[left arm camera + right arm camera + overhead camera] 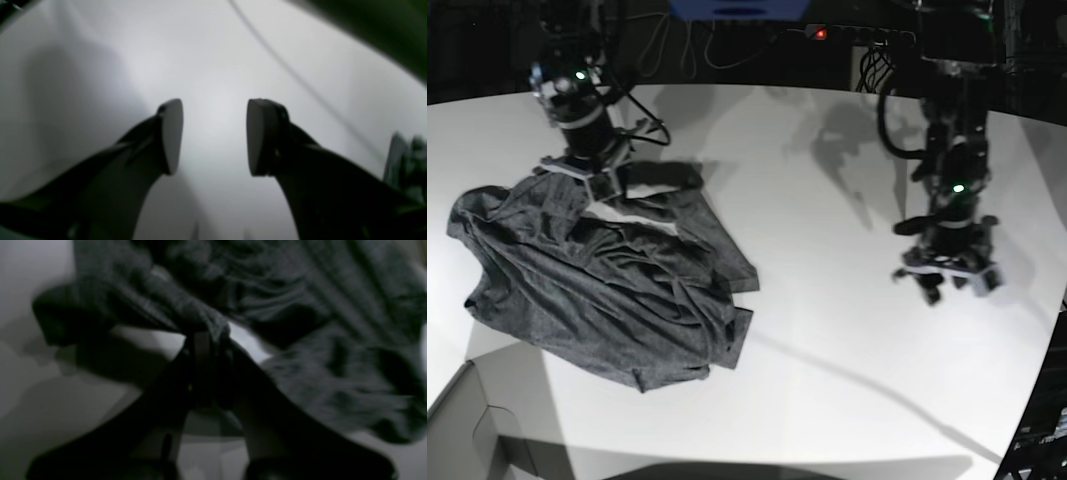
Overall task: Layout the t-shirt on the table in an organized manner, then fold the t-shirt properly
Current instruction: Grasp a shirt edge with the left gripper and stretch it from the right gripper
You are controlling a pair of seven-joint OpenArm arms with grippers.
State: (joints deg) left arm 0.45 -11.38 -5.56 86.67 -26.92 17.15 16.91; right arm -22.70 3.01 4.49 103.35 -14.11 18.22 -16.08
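The dark grey t-shirt (pixel 597 285) lies crumpled in a loose heap on the left of the white table (pixel 827 210). My right gripper (pixel 590 190) is at the shirt's far edge. In the right wrist view its fingers (pixel 203 350) are pressed together, with a bunched fold of the t-shirt (pixel 300 306) pinched at their tips. My left gripper (pixel 947 285) hovers over bare table on the right, far from the cloth. In the left wrist view the left gripper (pixel 215 136) stands open, with nothing but white table (pixel 213 50) between its pads.
A grey box corner (pixel 467 430) juts in at the bottom left, just below the shirt. Cables (pixel 677 45) and dark equipment run along the table's far edge. The table's curved edge (pixel 1042 350) falls away close behind the left arm.
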